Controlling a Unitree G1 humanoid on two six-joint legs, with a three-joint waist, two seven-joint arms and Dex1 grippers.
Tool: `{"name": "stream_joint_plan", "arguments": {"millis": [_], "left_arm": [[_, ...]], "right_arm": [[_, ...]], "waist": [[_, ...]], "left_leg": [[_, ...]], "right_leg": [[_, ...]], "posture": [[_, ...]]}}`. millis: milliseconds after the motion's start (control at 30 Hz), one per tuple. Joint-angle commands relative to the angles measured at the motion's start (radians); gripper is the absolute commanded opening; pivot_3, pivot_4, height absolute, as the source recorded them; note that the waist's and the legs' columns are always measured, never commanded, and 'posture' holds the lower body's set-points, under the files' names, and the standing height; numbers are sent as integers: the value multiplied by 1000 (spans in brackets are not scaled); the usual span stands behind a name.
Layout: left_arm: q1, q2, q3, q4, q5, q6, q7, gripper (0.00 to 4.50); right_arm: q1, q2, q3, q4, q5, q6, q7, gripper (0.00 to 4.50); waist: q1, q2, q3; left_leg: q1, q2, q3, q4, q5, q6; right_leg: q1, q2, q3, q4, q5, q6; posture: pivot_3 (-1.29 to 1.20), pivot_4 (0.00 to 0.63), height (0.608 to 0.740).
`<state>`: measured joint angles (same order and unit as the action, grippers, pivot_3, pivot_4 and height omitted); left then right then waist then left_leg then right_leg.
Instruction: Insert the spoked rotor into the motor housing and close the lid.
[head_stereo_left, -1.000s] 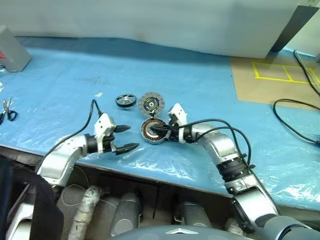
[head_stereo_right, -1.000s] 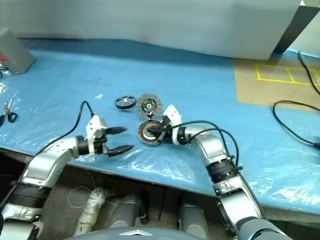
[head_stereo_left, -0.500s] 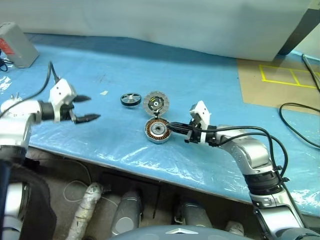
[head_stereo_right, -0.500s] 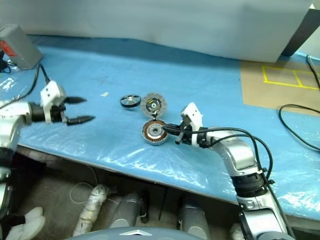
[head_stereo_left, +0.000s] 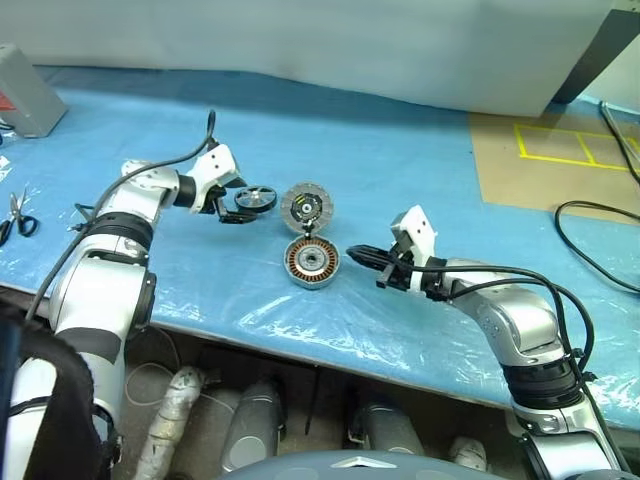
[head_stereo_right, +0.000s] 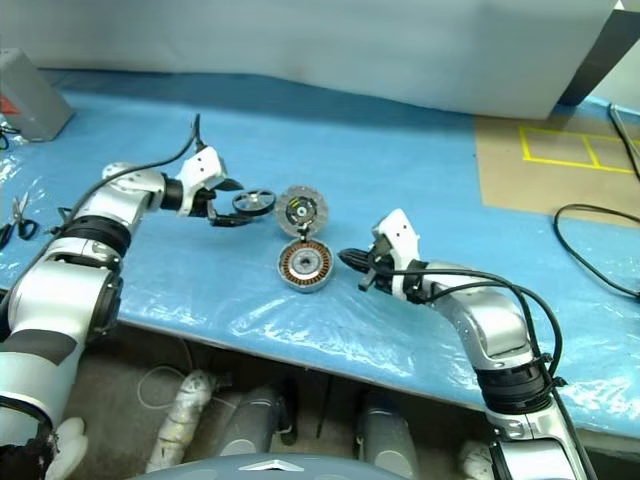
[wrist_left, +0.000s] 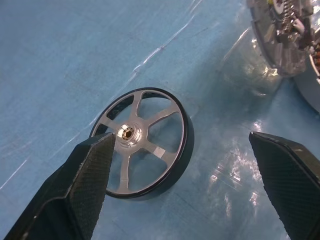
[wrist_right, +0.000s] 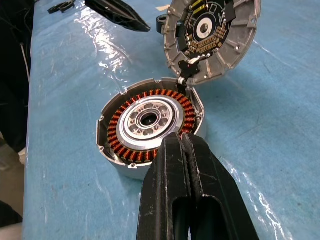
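Because the small flat black spoked rotor with its pale hub lies flat on the blue plastic-covered worktop toward its far edge, between the wide-open left gripper's fingers, that arm is nearer; the right gripper, jaws closed, rests beside the copper-wound silver motor housing.

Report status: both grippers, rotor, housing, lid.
Left gripper open, straddling spoked rotor, not gripped. Right gripper shut, empty, beside motor housing. Housing empty, lid tilted open. Nothing in the way.
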<state>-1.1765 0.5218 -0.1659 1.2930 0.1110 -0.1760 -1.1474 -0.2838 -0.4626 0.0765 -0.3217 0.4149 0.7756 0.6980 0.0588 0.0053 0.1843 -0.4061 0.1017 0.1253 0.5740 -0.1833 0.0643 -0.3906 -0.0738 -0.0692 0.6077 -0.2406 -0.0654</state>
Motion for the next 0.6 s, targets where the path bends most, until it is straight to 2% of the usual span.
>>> {"name": "stream_joint_plan", "arguments": {"millis": [33, 200, 300, 467, 600], "left_arm": [[-82, -5, 46, 24, -7, 47, 38, 4500], [-113, -15, 103, 47, -24, 150, 82, 4500], [-97, -25, 100, 53, 13, 183, 179, 4500], [-54, -60, 81, 58, 70, 181, 323, 4500], [-27, -92, 83, 59, 87, 171, 352, 4500]], "right_arm": [[19, -13, -29, -73, 21, 4, -18, 16], [46, -17, -33, -87, 22, 3, -38, 16], [58, -11, -29, -89, 14, 2, -57, 16], [68, -15, -28, -96, 11, 2, -78, 16], [77, -25, -26, -99, 8, -2, -81, 16]], "waist": [[2, 0, 0], [5, -1, 0], [8, -1, 0], [10, -1, 0], [11, -1, 1]], "left_leg": [[0, 0, 0, 0, 0, 0], [1, 0, 0, 0, 0, 0], [2, 0, 0, 1, 0, 0], [1, 0, 0, 1, 0, 0], [0, 0, -1, 2, 0, 1]], "right_leg": [[0, 0, 0, 0, 0, 0], [1, 0, 0, 0, 0, 0], [2, 0, 0, 0, 0, 0], [2, 0, 0, 0, 0, 0], [2, 0, -1, 0, 0, 0]], "posture": [[0, 150, 740], [0, 150, 740], [0, 150, 740], [0, 150, 740], [0, 150, 740]]}}
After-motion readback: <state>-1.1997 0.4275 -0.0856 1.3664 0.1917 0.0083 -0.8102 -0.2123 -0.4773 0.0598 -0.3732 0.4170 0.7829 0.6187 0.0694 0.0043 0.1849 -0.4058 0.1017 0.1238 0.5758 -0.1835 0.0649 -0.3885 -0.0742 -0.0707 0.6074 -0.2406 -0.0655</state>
